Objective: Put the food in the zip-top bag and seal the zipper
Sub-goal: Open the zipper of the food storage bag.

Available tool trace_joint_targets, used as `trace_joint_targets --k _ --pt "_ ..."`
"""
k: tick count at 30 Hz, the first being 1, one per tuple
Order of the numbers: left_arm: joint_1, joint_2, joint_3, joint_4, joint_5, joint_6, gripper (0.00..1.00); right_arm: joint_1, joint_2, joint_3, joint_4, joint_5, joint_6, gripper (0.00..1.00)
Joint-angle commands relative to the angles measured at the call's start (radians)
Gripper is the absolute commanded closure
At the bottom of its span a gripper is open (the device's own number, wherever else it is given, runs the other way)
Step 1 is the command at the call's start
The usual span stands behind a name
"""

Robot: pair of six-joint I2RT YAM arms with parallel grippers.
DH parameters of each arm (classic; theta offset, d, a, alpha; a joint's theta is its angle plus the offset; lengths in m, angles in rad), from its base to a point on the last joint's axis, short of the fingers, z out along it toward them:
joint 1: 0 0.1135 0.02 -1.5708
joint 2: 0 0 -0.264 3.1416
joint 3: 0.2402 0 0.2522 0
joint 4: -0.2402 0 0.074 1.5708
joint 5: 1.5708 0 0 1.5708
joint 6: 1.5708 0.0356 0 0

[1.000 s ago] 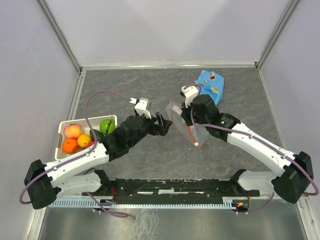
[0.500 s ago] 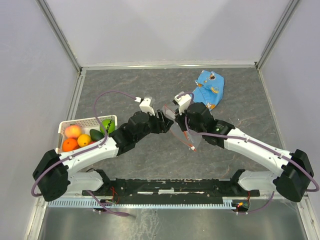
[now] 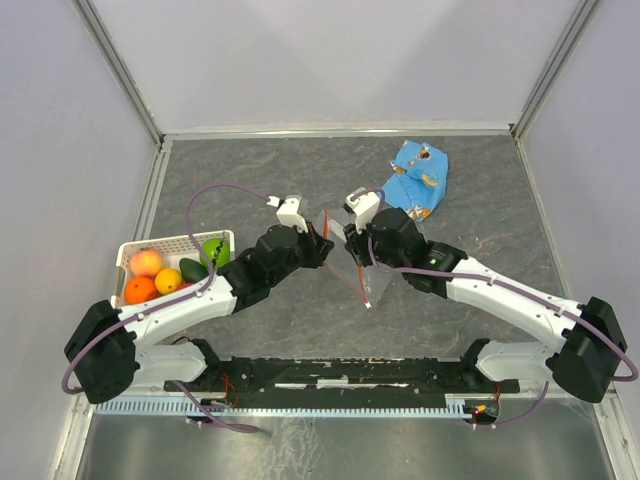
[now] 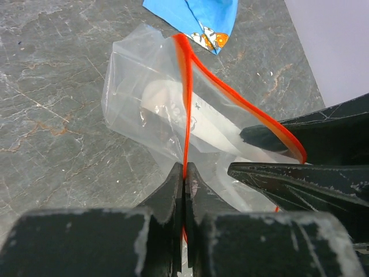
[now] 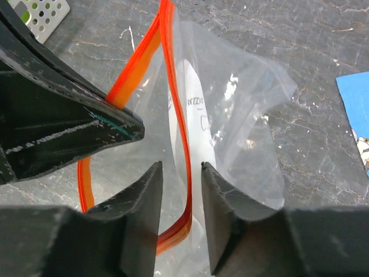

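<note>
The clear zip-top bag [image 3: 357, 275] hangs between my two grippers above the table's middle, its mouth gaping. My left gripper [image 4: 184, 167] is shut on one side of the red-orange zipper [image 4: 187, 86]. My right gripper [image 5: 180, 167] stands open, and the zipper's other side [image 5: 185, 173] runs loosely between its fingers. From above, the left gripper [image 3: 325, 243] and right gripper [image 3: 352, 245] nearly touch. The food lies in the white basket [image 3: 128, 252] at the left: a green fruit [image 3: 212, 250], a peach one [image 3: 147, 262] and orange ones [image 3: 140, 290].
A blue printed cloth lies at the back right, just behind the right wrist. Grey walls close the table on three sides. The basket sits against the left wall beside the left arm.
My left gripper has closed on the zipper edge. My right gripper has let go and opened. The right gripper and the bag have drifted slightly left.
</note>
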Motion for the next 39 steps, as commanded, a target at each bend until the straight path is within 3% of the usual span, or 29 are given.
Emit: trace_joint_targets --k 1,10,16,28,34,39 --pt "-0.009 -0.054 -0.014 0.024 -0.079 -0.023 0.97 0.025 0.004 0.072 -0.052 0.072 0.052 0.55" --pt "-0.05 -0.049 -0.023 0.04 -0.181 -0.079 0.97 0.115 0.012 0.145 -0.197 0.382 0.177 0.41" --pt "-0.065 -0.053 -0.027 0.046 -0.227 -0.101 0.97 0.194 0.053 0.193 -0.243 0.493 0.189 0.41" --pt "-0.068 -0.08 -0.048 0.034 -0.248 -0.139 0.97 0.237 0.113 0.195 -0.348 0.695 0.248 0.52" --pt "-0.067 -0.08 -0.05 0.023 -0.243 -0.142 0.97 0.238 0.087 0.162 -0.26 0.583 0.181 0.6" --pt "-0.067 -0.085 -0.048 0.012 -0.223 -0.138 0.97 0.238 0.108 0.158 -0.22 0.585 0.155 0.63"
